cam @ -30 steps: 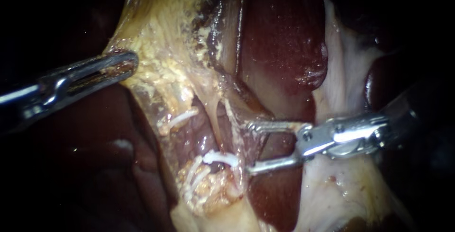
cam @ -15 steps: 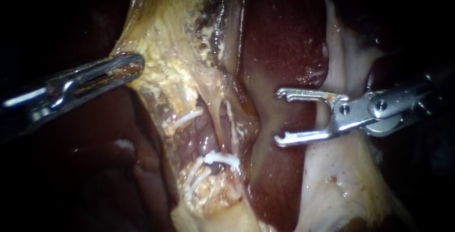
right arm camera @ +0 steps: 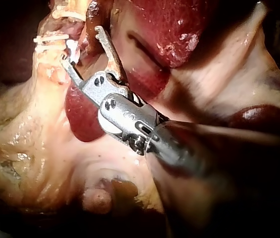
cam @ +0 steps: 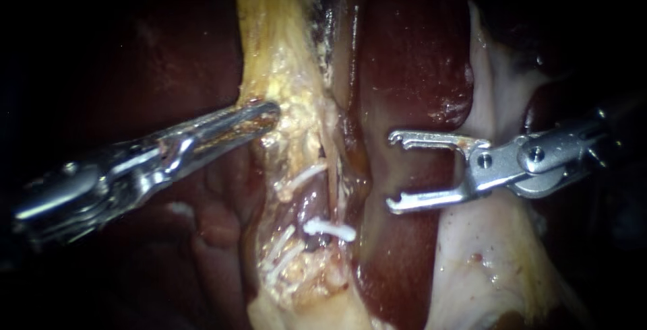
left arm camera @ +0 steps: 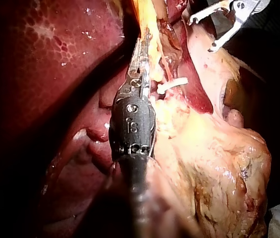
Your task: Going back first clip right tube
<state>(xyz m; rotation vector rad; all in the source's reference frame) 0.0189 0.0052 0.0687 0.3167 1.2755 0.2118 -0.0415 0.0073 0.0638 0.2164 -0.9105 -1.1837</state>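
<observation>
My right instrument (cam: pixel 393 170) comes in from the right with its jaws wide open and empty, over the dark liver (cam: pixel 404 67), a short way right of the clipped tubes. A white clip (cam: pixel 329 227) lies across the right tube (cam: pixel 311 203). Another white clip (cam: pixel 300 176) sits higher on the left tube. My left instrument (cam: pixel 259 118) is shut on the yellowish fatty tissue (cam: pixel 283 94) above them, holding it taut. In the left wrist view its jaws (left arm camera: pixel 142 44) grip that yellow strand beside a clip (left arm camera: pixel 172 85). The right wrist view shows the open jaws (right arm camera: pixel 80 43) just short of the clips (right arm camera: pixel 50 38).
More white clips (cam: pixel 280 256) lie low in the yellow fat. Pale, whitish tissue (cam: pixel 485 262) spreads under my right instrument. Dark red liver lobes (left arm camera: pixel 55 59) fill the side beside my left instrument. The far edges are dark.
My right instrument, its open jaws first around the tube by the lower clip, drew back to the right and stays open. My left instrument moved right, carrying the yellow tissue with it.
</observation>
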